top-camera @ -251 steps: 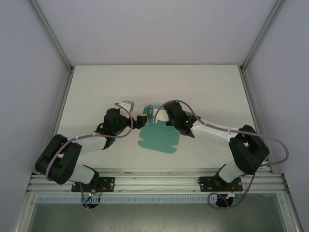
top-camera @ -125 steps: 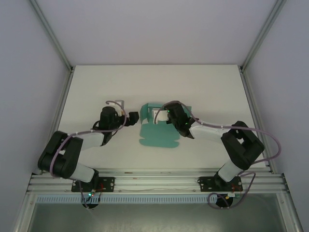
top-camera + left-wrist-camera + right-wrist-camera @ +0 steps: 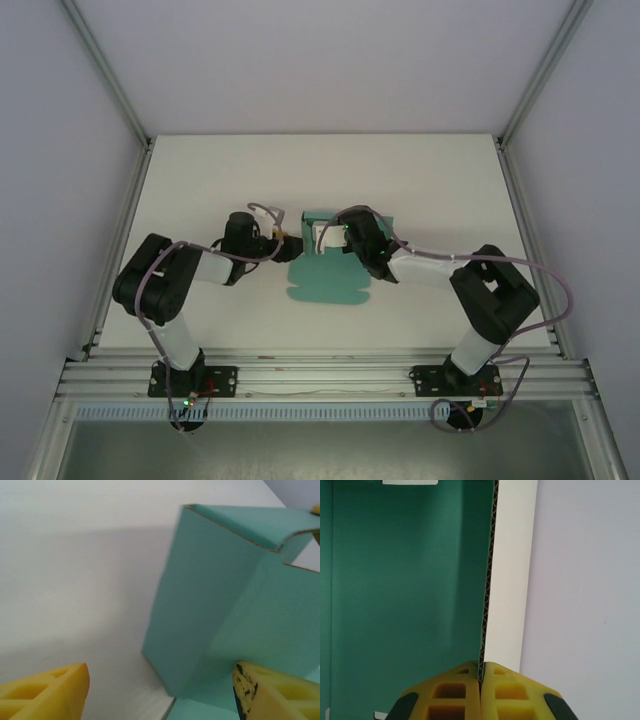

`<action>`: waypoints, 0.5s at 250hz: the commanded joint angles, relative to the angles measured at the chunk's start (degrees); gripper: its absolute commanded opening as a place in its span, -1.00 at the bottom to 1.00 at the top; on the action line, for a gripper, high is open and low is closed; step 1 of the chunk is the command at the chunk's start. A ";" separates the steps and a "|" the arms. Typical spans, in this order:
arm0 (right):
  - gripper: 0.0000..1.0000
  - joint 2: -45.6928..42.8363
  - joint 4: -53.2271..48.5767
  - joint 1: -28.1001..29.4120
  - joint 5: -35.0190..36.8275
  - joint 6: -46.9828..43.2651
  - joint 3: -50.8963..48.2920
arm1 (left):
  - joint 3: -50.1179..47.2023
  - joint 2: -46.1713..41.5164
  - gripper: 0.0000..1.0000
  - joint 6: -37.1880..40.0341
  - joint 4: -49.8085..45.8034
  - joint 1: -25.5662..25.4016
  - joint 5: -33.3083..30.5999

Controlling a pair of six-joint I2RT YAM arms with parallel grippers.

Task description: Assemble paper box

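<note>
Reaching in from the left edge of the white table (image 3: 200,180), the left arm (image 3: 170,285) brings the left gripper (image 3: 286,238) up to the left wall of the paper box (image 3: 325,285), a teal-green card piece lying near the middle of the table. In the left wrist view the gripper is released: its yellow fingers (image 3: 47,692) stand wide apart with the bottom corner of an upright teal panel between them, one over bare table, the other just beside the card. The box's near part lies flat toward the table's near edge, while the far part has raised walls. On the right, the right gripper (image 3: 481,672) is clenched on the edge of a raised wall, the card's corrugated edge running between its pads.
</note>
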 commanded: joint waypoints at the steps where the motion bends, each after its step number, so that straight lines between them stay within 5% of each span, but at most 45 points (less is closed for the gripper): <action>1: -1.00 -0.01 -3.09 0.20 0.09 0.03 0.05 | 3.41 0.99 0.47 5.30 -2.06 -2.98 -1.34; 92: -1.00 0.23 -4.34 4.99 3.49 3.82 -1.31 | 6.36 1.53 0.26 9.52 -3.96 -9.96 -22.07; 125: -1.00 -0.41 2.31 7.20 7.59 0.52 -5.88 | 1.55 0.46 0.24 9.15 2.06 -10.50 -22.69</action>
